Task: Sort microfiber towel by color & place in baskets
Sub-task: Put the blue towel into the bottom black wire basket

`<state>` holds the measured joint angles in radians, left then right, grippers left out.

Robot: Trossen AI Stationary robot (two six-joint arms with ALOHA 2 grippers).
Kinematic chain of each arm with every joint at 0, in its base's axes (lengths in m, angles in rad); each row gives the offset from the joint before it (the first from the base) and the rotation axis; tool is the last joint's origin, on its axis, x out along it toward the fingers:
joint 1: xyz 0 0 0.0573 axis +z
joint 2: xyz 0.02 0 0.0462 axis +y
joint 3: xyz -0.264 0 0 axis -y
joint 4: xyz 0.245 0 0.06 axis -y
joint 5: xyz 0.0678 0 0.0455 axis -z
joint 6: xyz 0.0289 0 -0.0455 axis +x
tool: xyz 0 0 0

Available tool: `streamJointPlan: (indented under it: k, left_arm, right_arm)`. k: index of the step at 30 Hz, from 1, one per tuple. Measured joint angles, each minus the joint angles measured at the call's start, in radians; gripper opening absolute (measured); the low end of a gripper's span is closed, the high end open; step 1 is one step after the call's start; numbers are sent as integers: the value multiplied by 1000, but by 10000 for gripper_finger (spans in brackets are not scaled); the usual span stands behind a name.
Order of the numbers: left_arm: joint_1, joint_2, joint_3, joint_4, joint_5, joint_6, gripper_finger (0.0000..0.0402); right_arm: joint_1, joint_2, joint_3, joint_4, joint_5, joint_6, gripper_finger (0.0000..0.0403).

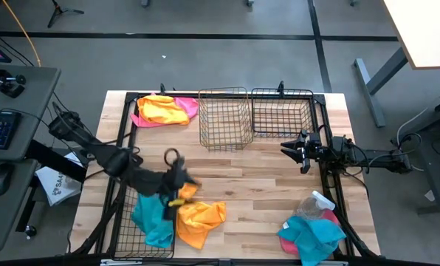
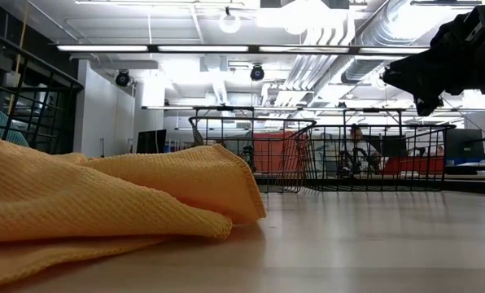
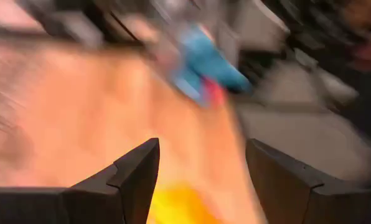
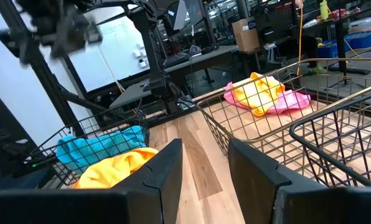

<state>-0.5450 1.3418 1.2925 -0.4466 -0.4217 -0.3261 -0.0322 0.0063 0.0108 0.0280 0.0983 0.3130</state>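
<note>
The left pincer (image 1: 177,191), fingers parted and empty, hangs over the orange-yellow towel (image 1: 199,220) near the tabletop's (image 1: 257,177) front-left (a turquoise towel (image 1: 152,222) beside it), while the right pincer (image 1: 288,148) waits open by the wire baskets (image 1: 224,118).

Bare tabletop (image 1: 257,174) between baskets (image 1: 224,118), towels (image 1: 199,220)
</note>
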Motion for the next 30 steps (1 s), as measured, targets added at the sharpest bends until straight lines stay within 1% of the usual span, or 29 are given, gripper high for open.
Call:
streamJointPlan:
  k: [1, 2, 3, 5, 7, 10, 12, 13, 14, 16, 20, 23, 25, 27, 30]
  left_arm:
    - [19, 0, -1, 34, -62, 53, 227]
    - [42, 2, -1, 60, -101, 96, 227]
    - [76, 8, -1, 87, -115, 125, 227]
    - [148, 31, -1, 154, -95, 142, 227]
    - [218, 73, -1, 259, -15, 119, 227]
    - [297, 160, -1, 463, 189, 48, 227]
    - [320, 222, -2, 587, 307, 10, 227]
    - [326, 251, -2, 636, 339, -17, 227]
    - [329, 277, -2, 673, 348, -46, 227]
    - [329, 322, -3, 733, 344, -113, 227]
    - [341, 374, -4, 915, 280, -257, 227]
    - [375, 362, -3, 1068, 254, -292, 227]
    - [398, 340, -3, 1124, 247, -282, 227]
    - [420, 312, -3, 1140, 243, -259, 227]
    - [442, 269, -3, 1122, 243, -214, 227]
  right_arm:
    - [0, 0, 0, 0, 0, 0, 124]
    - [0, 0, 0, 0, 0, 0, 124]
    - [0, 0, 0, 0, 0, 0, 124]
    - [0, 0, 0, 0, 0, 0, 124]
    - [0, 0, 0, 0, 0, 0, 124]
    - [0, 0, 0, 0, 0, 0, 124]
    - [0, 0, 0, 0, 0, 0, 124]
    - [0, 0, 0, 0, 0, 0, 124]
    - [0, 0, 0, 0, 0, 0, 124]
    - [0, 0, 0, 0, 0, 0, 124]
    - [0, 0, 0, 0, 0, 0, 124]
    - [0, 0, 0, 2, 0, 4, 124]
    - [0, 0, 0, 11, 1, 27, 124]
    - [0, 0, 0, 38, 1, 106, 124]
    - [0, 0, 0, 124, 26, 360, 124]
